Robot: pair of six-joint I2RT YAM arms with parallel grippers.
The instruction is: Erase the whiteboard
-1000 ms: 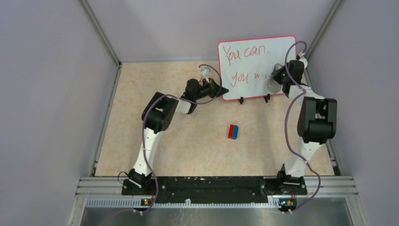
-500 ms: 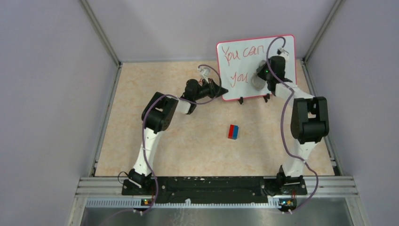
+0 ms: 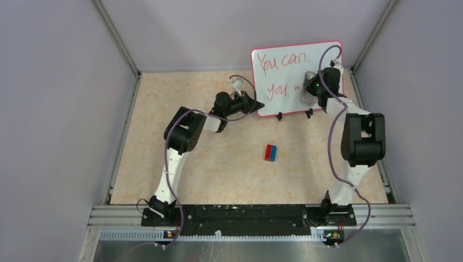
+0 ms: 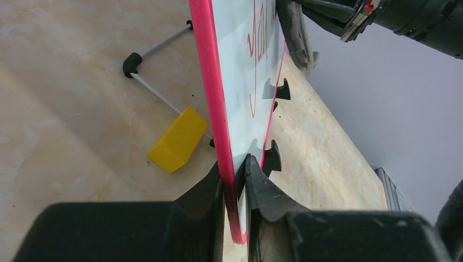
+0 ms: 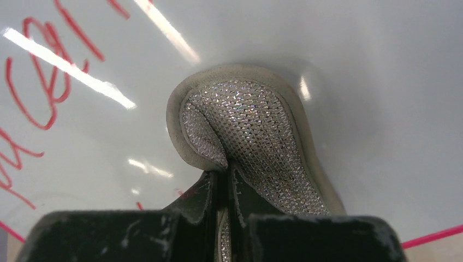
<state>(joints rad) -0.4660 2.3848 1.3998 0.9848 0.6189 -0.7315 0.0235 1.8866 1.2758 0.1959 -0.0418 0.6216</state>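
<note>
The whiteboard (image 3: 284,65) stands upright at the back right of the table, with red handwriting "You can," above "You w". My left gripper (image 3: 257,105) is shut on its lower left corner; in the left wrist view the red frame (image 4: 210,82) sits pinched between the jaws of the left gripper (image 4: 235,174). My right gripper (image 3: 312,91) is shut on a grey cloth pad (image 5: 245,125) with a silver mesh face. The pad is pressed flat against the board (image 5: 355,65), just right of the lower writing. The right gripper (image 5: 223,180) pinches a fold of the pad.
A red and blue block (image 3: 271,152) lies mid-table, in front of the board. A yellow block (image 4: 177,139) and a thin stand rod with a black elbow (image 4: 131,63) sit behind the board. Two black feet (image 3: 280,115) hold the board's lower edge. Enclosure walls stand close on the right.
My right gripper swept the pad left across the lower row, then back to the right. The left gripper and the board stayed put.
</note>
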